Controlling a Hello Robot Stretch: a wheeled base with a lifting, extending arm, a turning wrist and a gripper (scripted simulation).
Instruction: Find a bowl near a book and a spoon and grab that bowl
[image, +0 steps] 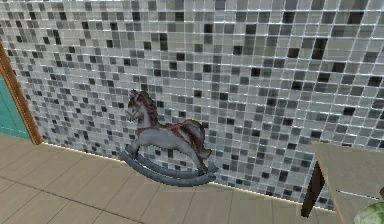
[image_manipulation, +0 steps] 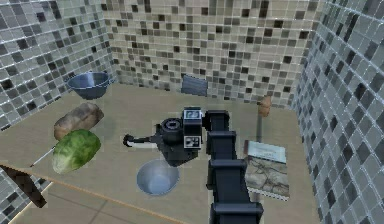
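A grey round bowl sits on the tan tabletop near its front edge in the arm side view. A book lies flat to the right of the arm. My gripper reaches left from the dark arm, just beyond the grey bowl, and it holds nothing, with bare tabletop behind its fingers. A second, metal bowl stands at the far left corner. A thin utensil lies by the left edge; its kind is unclear.
A brown lump and a green leafy head lie left of the gripper. A small shaker and a grey upright object stand farther back. Ahead, a rocking horse stands against the tiled wall, with a wooden table at right.
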